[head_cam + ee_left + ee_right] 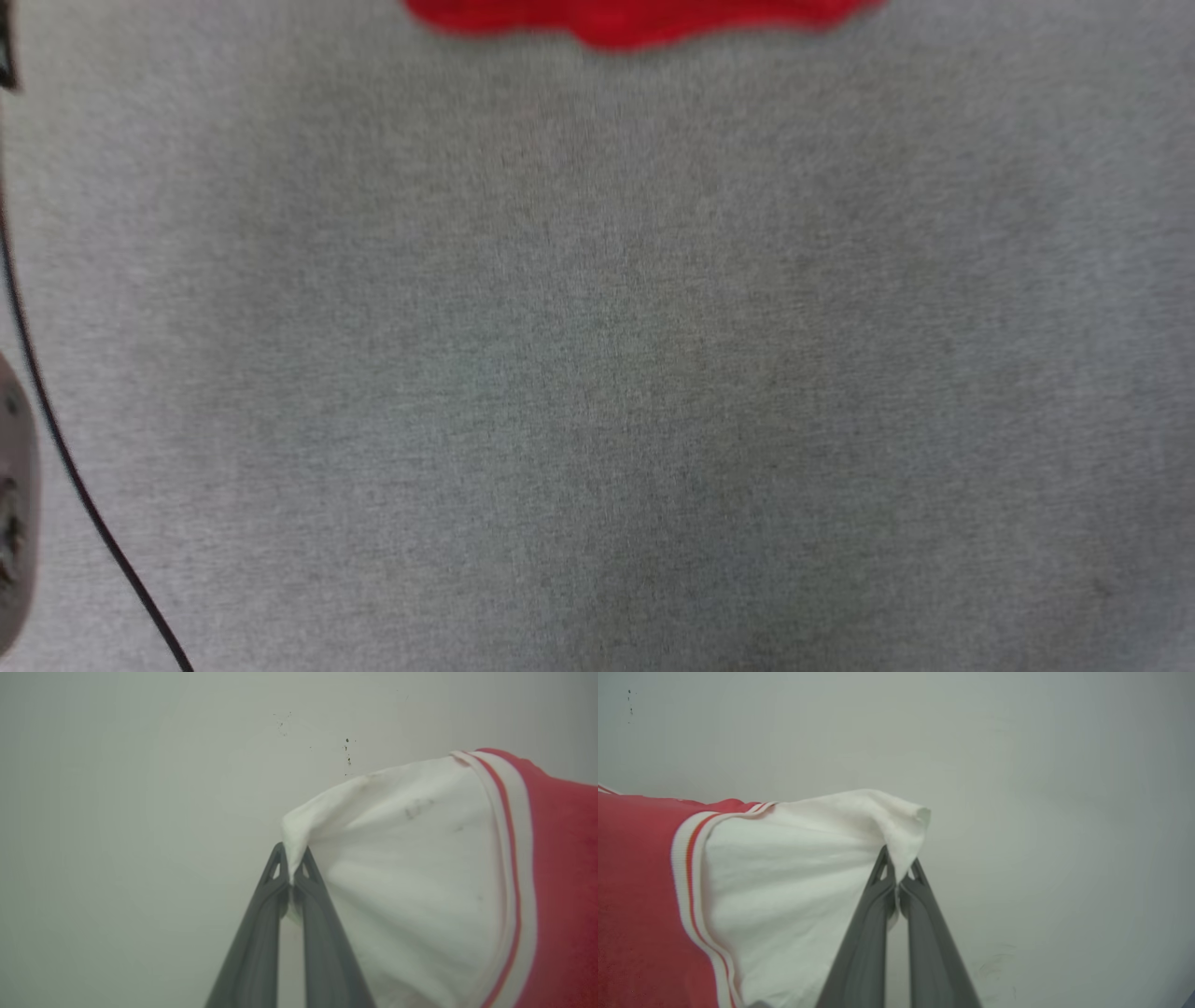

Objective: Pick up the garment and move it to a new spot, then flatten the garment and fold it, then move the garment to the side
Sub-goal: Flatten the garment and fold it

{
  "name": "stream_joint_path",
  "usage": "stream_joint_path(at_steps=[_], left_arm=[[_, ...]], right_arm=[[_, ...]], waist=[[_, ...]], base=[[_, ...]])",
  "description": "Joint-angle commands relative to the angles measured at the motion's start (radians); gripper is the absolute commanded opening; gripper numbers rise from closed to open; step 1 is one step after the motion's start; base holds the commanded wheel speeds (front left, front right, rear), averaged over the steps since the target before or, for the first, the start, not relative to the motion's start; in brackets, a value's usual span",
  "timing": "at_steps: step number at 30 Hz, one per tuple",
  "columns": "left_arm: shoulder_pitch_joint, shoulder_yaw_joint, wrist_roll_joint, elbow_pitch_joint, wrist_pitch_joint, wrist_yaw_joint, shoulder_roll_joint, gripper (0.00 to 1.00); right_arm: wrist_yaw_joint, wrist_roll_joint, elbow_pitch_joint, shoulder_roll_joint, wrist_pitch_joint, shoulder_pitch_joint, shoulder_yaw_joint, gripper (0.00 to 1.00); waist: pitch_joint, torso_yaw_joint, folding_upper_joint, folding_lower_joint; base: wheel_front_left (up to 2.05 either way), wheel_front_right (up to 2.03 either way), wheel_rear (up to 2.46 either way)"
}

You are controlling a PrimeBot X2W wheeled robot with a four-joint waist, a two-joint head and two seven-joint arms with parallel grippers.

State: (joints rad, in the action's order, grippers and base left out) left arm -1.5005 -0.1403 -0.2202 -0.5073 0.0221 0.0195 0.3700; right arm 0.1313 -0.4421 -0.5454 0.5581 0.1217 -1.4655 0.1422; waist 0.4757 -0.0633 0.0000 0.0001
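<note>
The garment (420, 858) is a red shirt with white sleeves and red-and-white striped trim. In the left wrist view my left gripper (292, 856) is shut on the edge of one white sleeve, the red body stretching off to the right. In the right wrist view my right gripper (899, 868) is shut on the other white sleeve of the garment (794, 872), with the red body to the left. A blurred red edge of the garment (625, 19) shows at the top of the head view. Its lettering is hidden.
A grey cloth-covered surface (597, 373) spreads across the head view. A thin black cable (56, 429) runs down its left side beside a pale grey robot part (14, 504). A plain pale wall (140, 788) with small dark specks lies behind both wrist views.
</note>
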Motion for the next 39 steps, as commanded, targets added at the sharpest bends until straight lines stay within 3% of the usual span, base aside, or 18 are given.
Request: stream_joint_path(at_steps=[1, 11, 21, 31, 35, 39], left_arm=[[-0.041, 0.000, 0.006, -0.013, -0.010, -0.002, 0.006, 0.00], [-0.136, 0.021, -0.026, -0.108, -0.083, -0.011, 0.013, 0.00], [-0.060, 0.031, -0.090, -0.241, -0.150, -0.068, -0.016, 0.00], [0.243, 0.037, -0.154, -0.333, -0.267, -0.115, -0.063, 0.00], [0.426, 0.062, -0.170, -0.281, -0.286, -0.120, -0.071, 0.00], [0.628, 0.126, -0.177, -0.139, -0.289, -0.106, -0.082, 0.00]], right_arm=[[-0.001, -0.009, -0.011, 0.016, -0.014, -0.050, 0.012, 0.00], [-0.001, -0.069, -0.080, 0.019, -0.086, -0.198, 0.129, 0.00], [-0.001, -0.190, -0.128, -0.007, -0.153, -0.123, 0.268, 0.00], [-0.001, -0.364, -0.158, -0.028, -0.256, 0.187, 0.429, 0.00], [-0.001, -0.426, -0.145, -0.032, -0.307, 0.344, 0.478, 0.00], [-0.001, -0.475, -0.126, -0.023, -0.344, 0.473, 0.511, 0.00]], waist=[[0.068, 0.001, 0.0000, -0.0001], [0.204, 0.012, 0.0000, -0.0001], [0.245, 0.019, 0.0000, -0.0001], [0.132, 0.026, 0.0000, -0.0001], [0.058, 0.022, 0.0000, -0.0001], [-0.004, 0.018, 0.0000, -0.0001]], base=[[0.00, 0.00, 0.00], [0.00, 0.00, 0.00], [0.00, 0.00, 0.00], [0.00, 0.00, 0.00], [0.00, 0.00, 0.00], [0.00, 0.00, 0.00]])
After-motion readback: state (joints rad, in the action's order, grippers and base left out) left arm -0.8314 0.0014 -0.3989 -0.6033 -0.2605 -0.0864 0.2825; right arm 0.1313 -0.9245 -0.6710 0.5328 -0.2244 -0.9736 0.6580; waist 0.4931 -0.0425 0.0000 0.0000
